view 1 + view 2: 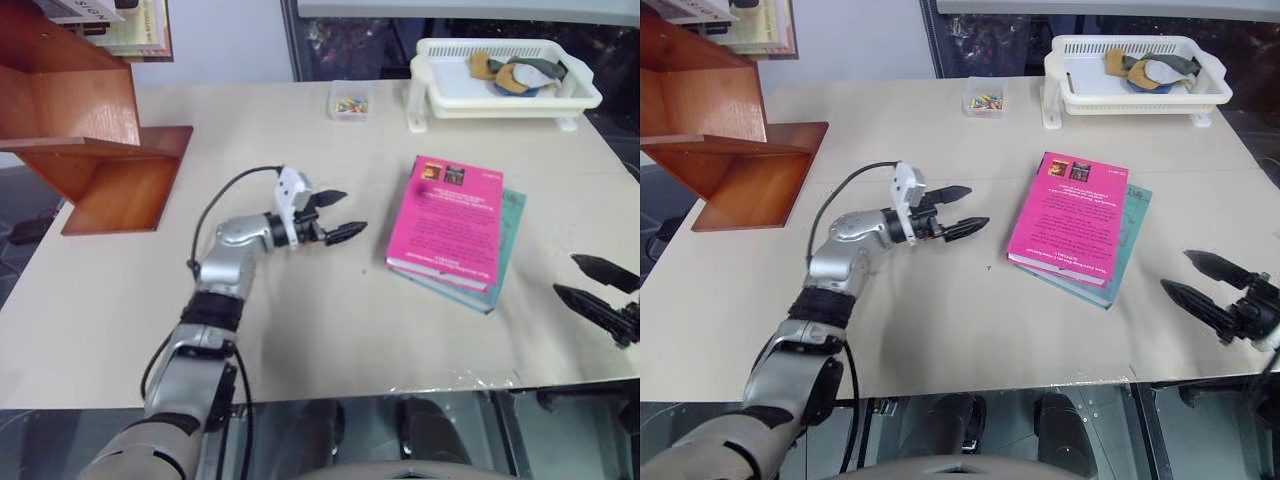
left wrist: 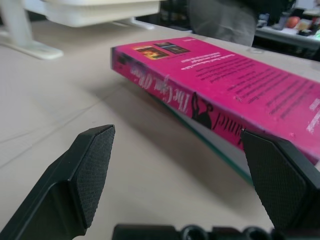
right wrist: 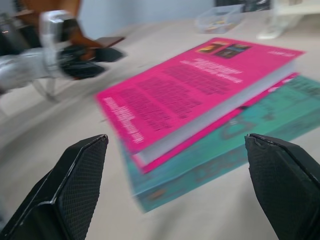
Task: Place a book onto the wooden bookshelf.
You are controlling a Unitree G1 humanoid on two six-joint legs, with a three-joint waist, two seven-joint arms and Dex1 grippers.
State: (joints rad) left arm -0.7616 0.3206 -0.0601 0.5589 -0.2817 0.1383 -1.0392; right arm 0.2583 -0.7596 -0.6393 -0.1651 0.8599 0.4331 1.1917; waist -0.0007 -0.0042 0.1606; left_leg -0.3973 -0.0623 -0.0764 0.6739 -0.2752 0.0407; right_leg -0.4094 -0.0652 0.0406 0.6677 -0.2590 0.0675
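A bright pink book (image 1: pixel 445 222) lies flat on a teal book (image 1: pixel 500 262) at the table's right of centre. My left gripper (image 1: pixel 338 215) hovers open over the table, a short way left of the pink book and pointing at its spine (image 2: pixel 200 107). My right gripper (image 1: pixel 592 282) is open near the table's right front edge, to the right of both books, facing the pink book's page edges (image 3: pixel 220 115). The reddish-brown wooden bookshelf (image 1: pixel 85 140) stands at the table's far left, with slanted boards and an angled base.
A white plastic basket (image 1: pixel 505 82) with small items stands at the back right. A small clear box (image 1: pixel 349 101) of coloured bits sits at the back centre. Books rest on the shelf's top board (image 1: pixel 120 25). The table's front edge (image 1: pixel 300 392) runs close below both arms.
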